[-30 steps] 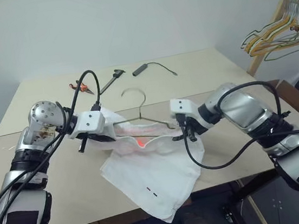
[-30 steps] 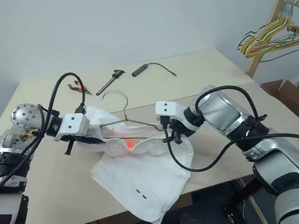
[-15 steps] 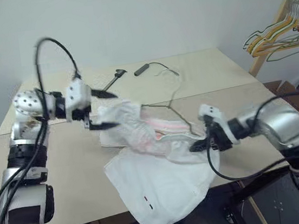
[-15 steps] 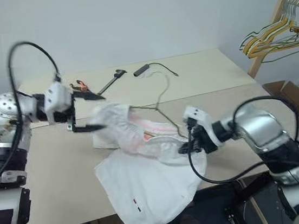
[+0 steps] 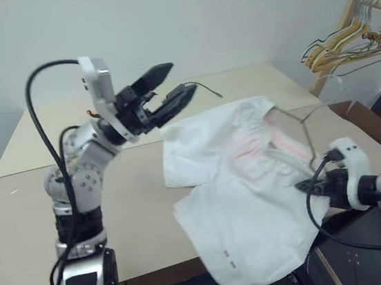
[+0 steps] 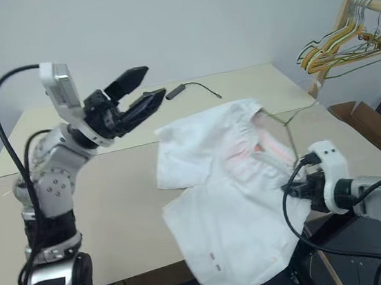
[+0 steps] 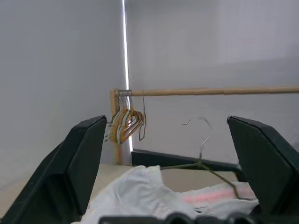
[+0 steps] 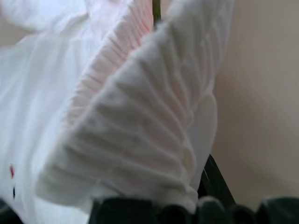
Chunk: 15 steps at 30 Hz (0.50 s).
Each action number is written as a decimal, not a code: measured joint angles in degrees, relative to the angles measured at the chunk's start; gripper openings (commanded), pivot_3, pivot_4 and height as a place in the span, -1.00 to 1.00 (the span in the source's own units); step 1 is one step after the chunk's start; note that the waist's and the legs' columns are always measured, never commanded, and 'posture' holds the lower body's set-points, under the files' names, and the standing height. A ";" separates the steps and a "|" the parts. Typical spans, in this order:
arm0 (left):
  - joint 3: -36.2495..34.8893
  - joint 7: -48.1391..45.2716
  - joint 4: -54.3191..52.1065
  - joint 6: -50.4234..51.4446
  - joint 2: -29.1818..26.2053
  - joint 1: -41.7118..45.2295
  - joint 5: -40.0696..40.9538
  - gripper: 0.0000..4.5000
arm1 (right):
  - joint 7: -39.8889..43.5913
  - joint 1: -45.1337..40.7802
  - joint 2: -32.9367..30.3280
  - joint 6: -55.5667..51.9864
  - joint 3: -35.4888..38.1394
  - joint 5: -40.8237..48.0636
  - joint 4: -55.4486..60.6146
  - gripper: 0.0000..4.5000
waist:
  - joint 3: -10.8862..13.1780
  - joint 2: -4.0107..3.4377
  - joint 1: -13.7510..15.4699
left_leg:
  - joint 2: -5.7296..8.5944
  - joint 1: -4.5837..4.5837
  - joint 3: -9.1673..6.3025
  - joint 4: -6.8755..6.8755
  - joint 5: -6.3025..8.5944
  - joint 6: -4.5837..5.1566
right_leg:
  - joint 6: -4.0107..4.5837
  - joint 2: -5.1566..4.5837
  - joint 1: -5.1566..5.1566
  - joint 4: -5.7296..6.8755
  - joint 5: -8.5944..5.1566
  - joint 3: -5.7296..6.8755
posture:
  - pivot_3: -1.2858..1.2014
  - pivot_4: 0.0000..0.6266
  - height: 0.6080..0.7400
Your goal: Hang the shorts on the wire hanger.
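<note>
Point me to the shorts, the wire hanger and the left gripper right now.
shorts (image 5: 250,177): left eye view, on the spread white fabric at mid-garment.
wire hanger (image 5: 305,130): left eye view, on the bare wire beside the waistband.
left gripper (image 5: 178,86): left eye view, between the open black fingertips, raised above the table.

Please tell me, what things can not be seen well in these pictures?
- Right gripper: its fingertips are covered by the shorts in both eye views.
- Wire hanger: most of it lies under the shorts' fabric.
- Tag marks near the hem: too small to read.
- Right wrist view: fabric sits close against the camera.
</note>
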<state>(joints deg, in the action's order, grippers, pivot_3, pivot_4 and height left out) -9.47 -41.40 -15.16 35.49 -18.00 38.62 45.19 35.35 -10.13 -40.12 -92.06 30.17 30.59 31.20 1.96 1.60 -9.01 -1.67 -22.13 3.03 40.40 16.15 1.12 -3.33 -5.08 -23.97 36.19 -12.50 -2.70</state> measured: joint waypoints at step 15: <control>1.88 6.69 -6.32 2.09 2.01 -0.70 4.47 1.00 | -42.38 -20.63 -8.25 0.00 19.54 17.84 -30.67 -1.00 | -0.33 -0.69 -6.89 | 0.04 1.14 0.10 -0.63 0.00 0.05 | -0.24 0.07 1.77 -1.09 -0.20 -0.11 | -0.19 -1.00 1.00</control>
<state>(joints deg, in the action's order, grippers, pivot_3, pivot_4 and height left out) -7.59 -34.71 -21.48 37.57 -15.98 37.93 49.66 -7.03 -30.76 -48.37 -92.07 49.70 48.42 0.53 1.63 0.91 -15.90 -1.62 -20.99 3.13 39.77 16.14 1.17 -3.57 -5.01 -22.20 35.10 -12.70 -2.80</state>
